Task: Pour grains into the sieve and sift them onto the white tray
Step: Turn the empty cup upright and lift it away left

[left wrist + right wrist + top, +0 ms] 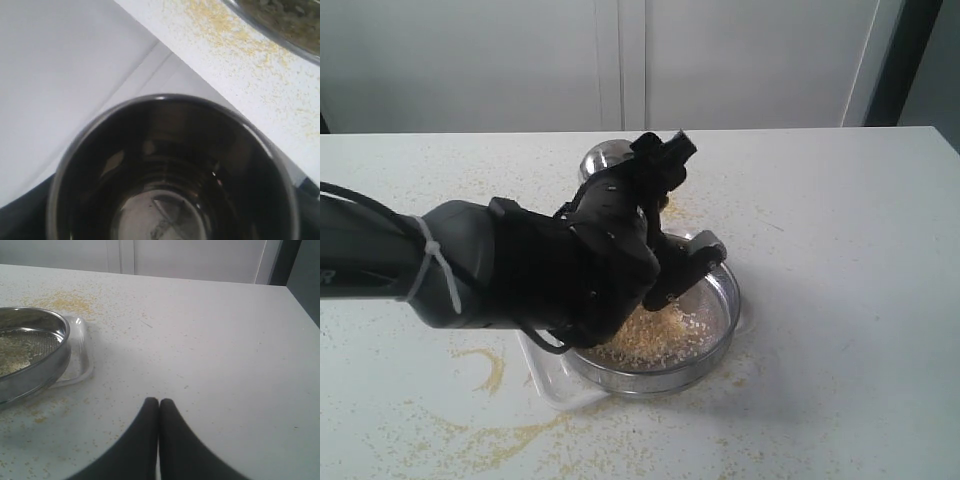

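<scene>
I see beige grains (655, 335), whitish flecked with yellow, on the grey mesh of the shiny steel sieve (731, 292). The tray (542, 376) is white; the white tabletop (840, 230) is speckled yellow-orange. My right end effector (159, 401) is black.

We see a sieve (35, 365) of shiny metal with fine dull mesh, and a tray (85, 358) of smooth, glossy plastic. The cup (170, 170) looks like polished, reflective metal; the table (225, 340) is matt, the grains (655, 335) gritty.

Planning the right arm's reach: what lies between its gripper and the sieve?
Right wrist view: only table with scattered grains, then the white tray's rim.
</scene>
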You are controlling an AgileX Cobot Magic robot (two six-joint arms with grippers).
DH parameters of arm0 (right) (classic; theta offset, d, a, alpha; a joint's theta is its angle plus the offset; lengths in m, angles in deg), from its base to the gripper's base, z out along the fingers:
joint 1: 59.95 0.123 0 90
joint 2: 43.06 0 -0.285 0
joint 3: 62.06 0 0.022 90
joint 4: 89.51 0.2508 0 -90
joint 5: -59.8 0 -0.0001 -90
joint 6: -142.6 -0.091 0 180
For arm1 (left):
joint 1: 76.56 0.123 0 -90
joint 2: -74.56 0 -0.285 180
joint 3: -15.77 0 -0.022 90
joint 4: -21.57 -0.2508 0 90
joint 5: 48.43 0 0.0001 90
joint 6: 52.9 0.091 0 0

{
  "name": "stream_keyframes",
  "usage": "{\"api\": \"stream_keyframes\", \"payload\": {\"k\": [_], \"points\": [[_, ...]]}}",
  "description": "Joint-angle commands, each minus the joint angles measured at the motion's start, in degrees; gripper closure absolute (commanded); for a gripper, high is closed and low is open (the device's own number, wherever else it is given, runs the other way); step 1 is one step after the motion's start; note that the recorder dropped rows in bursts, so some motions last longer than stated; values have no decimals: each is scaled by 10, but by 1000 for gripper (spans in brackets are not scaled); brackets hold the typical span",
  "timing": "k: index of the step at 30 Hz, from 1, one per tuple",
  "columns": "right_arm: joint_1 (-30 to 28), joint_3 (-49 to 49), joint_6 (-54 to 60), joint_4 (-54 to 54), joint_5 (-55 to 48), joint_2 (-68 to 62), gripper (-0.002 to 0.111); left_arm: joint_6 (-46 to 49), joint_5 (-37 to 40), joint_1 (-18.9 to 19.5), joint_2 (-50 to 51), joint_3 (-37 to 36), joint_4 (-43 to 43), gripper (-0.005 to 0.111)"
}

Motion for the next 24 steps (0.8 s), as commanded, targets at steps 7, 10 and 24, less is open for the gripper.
{"api": "stream_keyframes", "payload": {"k": [7,10,24], "points": [[-5,-3,2,1,3,3,108,-212,-16,10,-56,-1,116,107],[-5,-3,2,1,3,3,108,-215,-24,18,-74,-1,174,107],[-5,-3,2,1,3,3,108,-212,-136,119,-159,-1,508,107]]}}
